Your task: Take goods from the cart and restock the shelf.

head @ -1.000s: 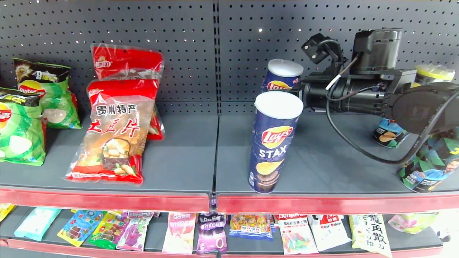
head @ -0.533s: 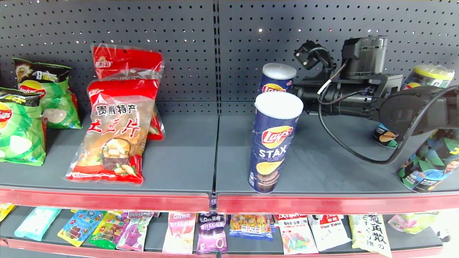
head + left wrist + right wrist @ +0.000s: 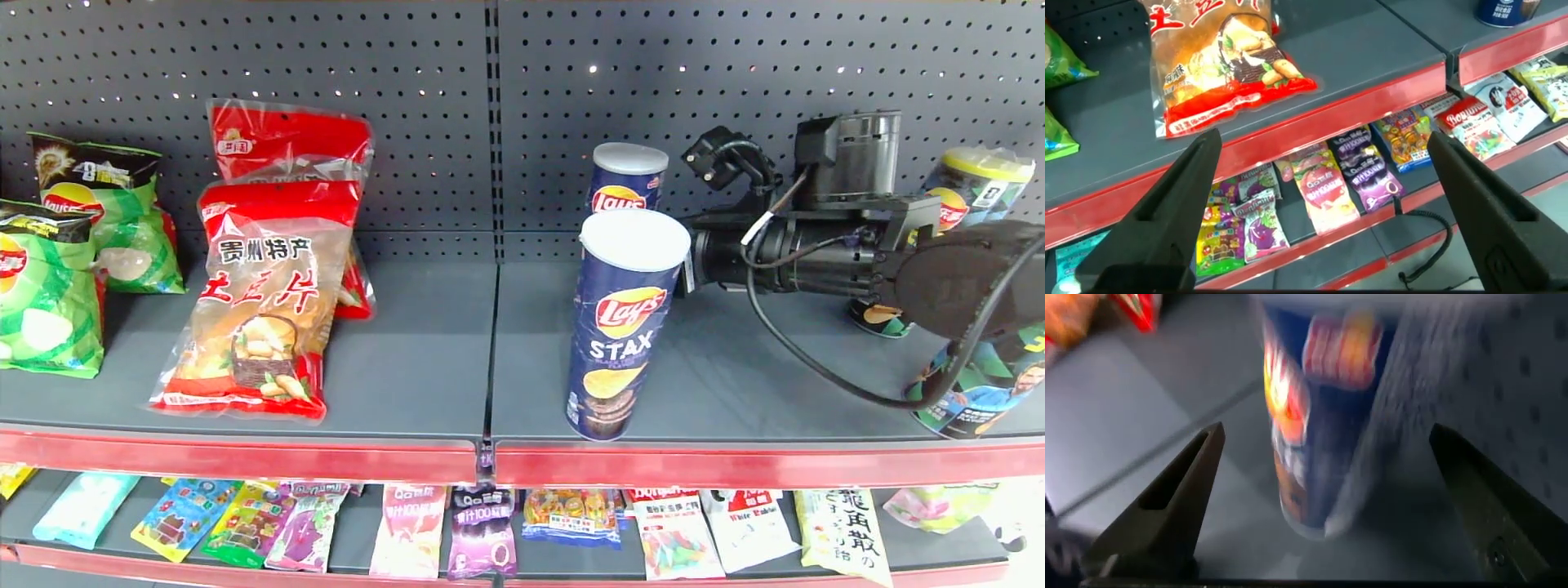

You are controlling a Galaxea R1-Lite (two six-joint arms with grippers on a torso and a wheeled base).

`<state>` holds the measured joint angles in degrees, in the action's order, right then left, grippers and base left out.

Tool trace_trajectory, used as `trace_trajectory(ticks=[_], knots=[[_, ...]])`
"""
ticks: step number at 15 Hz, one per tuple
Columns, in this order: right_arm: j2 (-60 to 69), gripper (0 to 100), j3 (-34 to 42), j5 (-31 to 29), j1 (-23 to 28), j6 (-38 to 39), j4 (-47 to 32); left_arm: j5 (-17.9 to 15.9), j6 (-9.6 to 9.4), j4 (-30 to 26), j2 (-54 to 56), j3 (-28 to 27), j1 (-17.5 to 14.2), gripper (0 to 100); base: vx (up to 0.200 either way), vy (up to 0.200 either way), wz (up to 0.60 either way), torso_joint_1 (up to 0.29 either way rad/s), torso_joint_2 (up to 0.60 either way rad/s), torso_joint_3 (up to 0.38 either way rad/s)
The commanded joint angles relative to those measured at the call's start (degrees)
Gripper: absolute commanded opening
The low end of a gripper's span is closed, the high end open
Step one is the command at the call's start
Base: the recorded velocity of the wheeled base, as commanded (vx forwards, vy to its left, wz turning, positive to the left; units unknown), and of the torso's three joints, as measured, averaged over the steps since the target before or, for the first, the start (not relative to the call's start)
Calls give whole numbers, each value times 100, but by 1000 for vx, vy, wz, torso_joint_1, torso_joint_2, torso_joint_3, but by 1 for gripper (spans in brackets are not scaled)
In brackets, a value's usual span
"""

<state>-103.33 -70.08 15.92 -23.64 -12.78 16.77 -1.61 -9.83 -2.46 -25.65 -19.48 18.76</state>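
Shelf: The grey shelf (image 3: 392,384) holds bags on the robot's left and cans on its right.
Back wall: The back wall (image 3: 326,65) is dark and full of little holes.
Red bag: A red bag (image 3: 261,302) of snacks leans back on the left half of the shelf.
Front can: A tall blue front can (image 3: 624,318) stands near the shelf's front edge.
Back can: The blue back can (image 3: 627,175) stands up straight behind it, close to the back wall.
Right tool: The right tool (image 3: 1324,433) is spread wide. The back can sits between its fingers and touches neither finger.
Left tool: The left tool (image 3: 1323,135) is spread wide too, and it holds nothing. It hangs out in front of the shelf.
How a can feels: Probably light, stiff and smooth. It is tall, so it may tip. The chips inside can break.
Where to hold: Around the middle of the tube, not the lid.
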Motion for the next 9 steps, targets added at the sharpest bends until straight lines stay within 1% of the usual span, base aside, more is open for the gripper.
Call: trace_trajectory(ticks=[1,3,4,5,6,8,9], knots=[[594,100,707,-168,193,3,10,-24,-2,0,-388,-153,-4,100,0,0,0,0,0,0],[1016,100,1243,-291,395,3,1,-50,-11,9,-836,-363,-4,100,0,0,0,0,0,0],[1271,100,1559,-362,474,-6,1,-147,-11,9,-1109,-487,-4,100,0,0,0,0,0,0],[1394,100,1700,-379,509,-6,10,-191,-11,18,-1232,-539,-4,100,0,0,0,0,0,0],[1807,100,2201,-406,544,-6,10,-261,-11,35,-1610,-706,-4,100,0,0,0,0,0,0],[2458,100,2983,-397,553,-23,10,-261,-11,35,-2164,-996,-4,100,0,0,0,0,0,0],[2546,100,3080,-388,553,-32,10,-261,-11,35,-2234,-1031,-4,100,0,0,0,0,0,0]])
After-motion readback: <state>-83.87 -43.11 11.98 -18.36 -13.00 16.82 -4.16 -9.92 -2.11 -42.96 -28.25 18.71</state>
